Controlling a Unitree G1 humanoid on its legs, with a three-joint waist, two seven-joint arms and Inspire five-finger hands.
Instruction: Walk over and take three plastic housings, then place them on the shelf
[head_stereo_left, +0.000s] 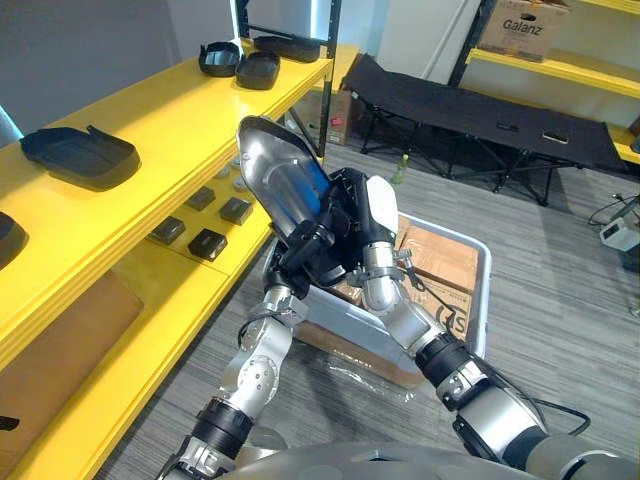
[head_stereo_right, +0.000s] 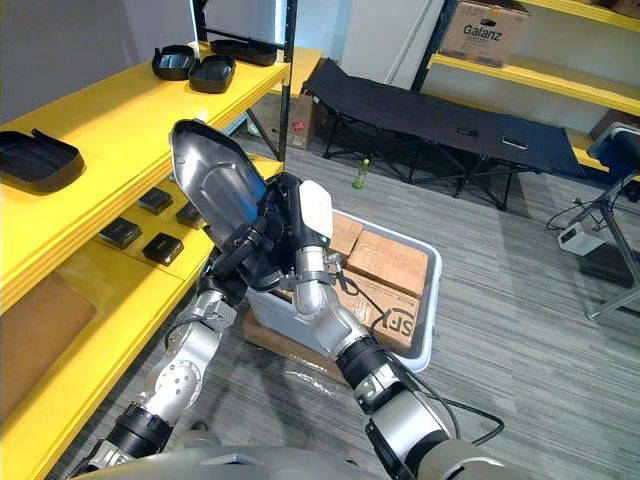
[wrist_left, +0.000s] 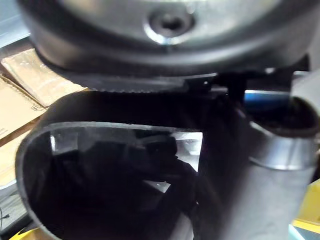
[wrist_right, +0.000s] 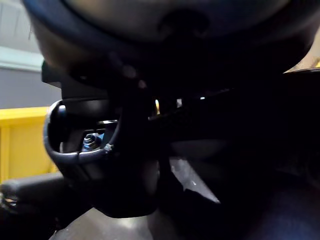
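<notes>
A large dark glossy plastic housing (head_stereo_left: 268, 165) with a blue patch inside stands tilted up in front of me, above a white bin (head_stereo_left: 482, 290). My left hand (head_stereo_left: 303, 250) has its fingers curled on the housing's lower edge. My right hand (head_stereo_left: 372, 225), with a white thumb cover, clamps the same end from the right. The left wrist view shows the housing's curved black rim (wrist_left: 115, 127) close up. Several more black housings (head_stereo_left: 80, 155) (head_stereo_left: 220, 58) (head_stereo_left: 258, 70) lie on the yellow shelf's top board (head_stereo_left: 170, 110) to my left.
The white bin holds cardboard boxes (head_stereo_left: 440, 260) and stands on the grey floor beside the shelf. Small black parts (head_stereo_left: 207, 243) lie on the lower yellow board. A black folding cot (head_stereo_left: 480, 110) and a green bottle (head_stereo_left: 401, 168) are farther back. Another yellow rack carries a carton (head_stereo_left: 525, 25).
</notes>
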